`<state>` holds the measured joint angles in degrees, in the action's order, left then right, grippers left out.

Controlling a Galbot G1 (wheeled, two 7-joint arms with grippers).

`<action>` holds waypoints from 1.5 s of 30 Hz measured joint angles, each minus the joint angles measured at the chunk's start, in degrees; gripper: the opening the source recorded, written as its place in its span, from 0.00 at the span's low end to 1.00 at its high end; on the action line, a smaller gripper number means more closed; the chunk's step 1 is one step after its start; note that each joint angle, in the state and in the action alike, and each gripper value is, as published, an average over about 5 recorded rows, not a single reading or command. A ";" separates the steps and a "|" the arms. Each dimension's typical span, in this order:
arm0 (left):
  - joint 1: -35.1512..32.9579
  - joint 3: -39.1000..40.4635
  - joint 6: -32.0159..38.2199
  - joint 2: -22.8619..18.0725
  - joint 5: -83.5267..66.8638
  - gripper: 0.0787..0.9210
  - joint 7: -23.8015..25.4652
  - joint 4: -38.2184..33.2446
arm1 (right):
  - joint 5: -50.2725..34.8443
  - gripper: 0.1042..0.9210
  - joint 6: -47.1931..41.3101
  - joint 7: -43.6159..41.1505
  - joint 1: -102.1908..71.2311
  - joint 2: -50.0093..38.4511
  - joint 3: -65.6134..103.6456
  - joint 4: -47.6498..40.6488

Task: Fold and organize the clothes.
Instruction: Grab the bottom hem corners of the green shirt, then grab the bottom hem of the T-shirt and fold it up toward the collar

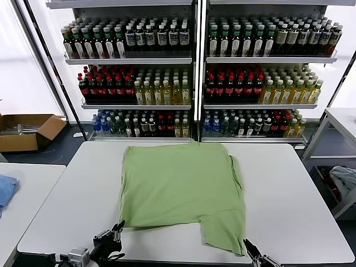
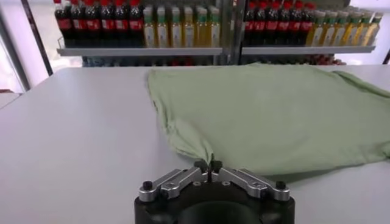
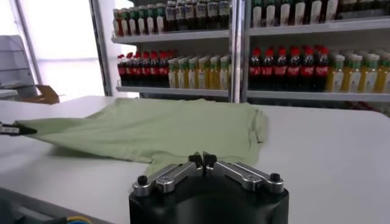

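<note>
We see the shirt [image 1: 181,194] flat mid-table, its long axis running left to right. Left gripper [image 2: 208,165] pinches its near-left corner; right gripper [image 3: 203,159] looks slightly open at the near-right sleeve, hold unclear.

We see the green polo shirt [image 1: 181,189] covering the middle of the white table [image 1: 295,189], from near the far edge almost to the near edge. Bare tabletop runs wide along the left and right edges and at all four corners. Beyond the far edge the bottle shelves [image 1: 192,72] wall off reach. A second table [image 1: 25,194] stands off the left edge.
</note>
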<state>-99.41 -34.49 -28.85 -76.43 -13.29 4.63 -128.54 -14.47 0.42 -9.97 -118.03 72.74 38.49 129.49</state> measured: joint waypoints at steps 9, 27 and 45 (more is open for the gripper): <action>-0.92 -0.33 -0.14 -0.24 0.51 0.01 0.25 -1.50 | 2.15 0.54 -10.88 4.94 6.51 -0.85 -4.66 -1.87; -1.23 -0.43 0.29 -1.16 0.73 0.01 0.71 -2.65 | 4.45 0.21 -18.80 7.39 10.41 -0.86 -10.42 -2.94; -1.39 -1.60 0.37 0.15 0.27 0.01 1.30 -3.14 | 3.55 0.00 -14.69 3.28 1.68 -0.77 -6.21 1.80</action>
<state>-100.80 -36.09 -28.48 -76.28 -13.01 5.93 -131.68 -10.92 -14.27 -6.69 -116.36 71.97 32.28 131.30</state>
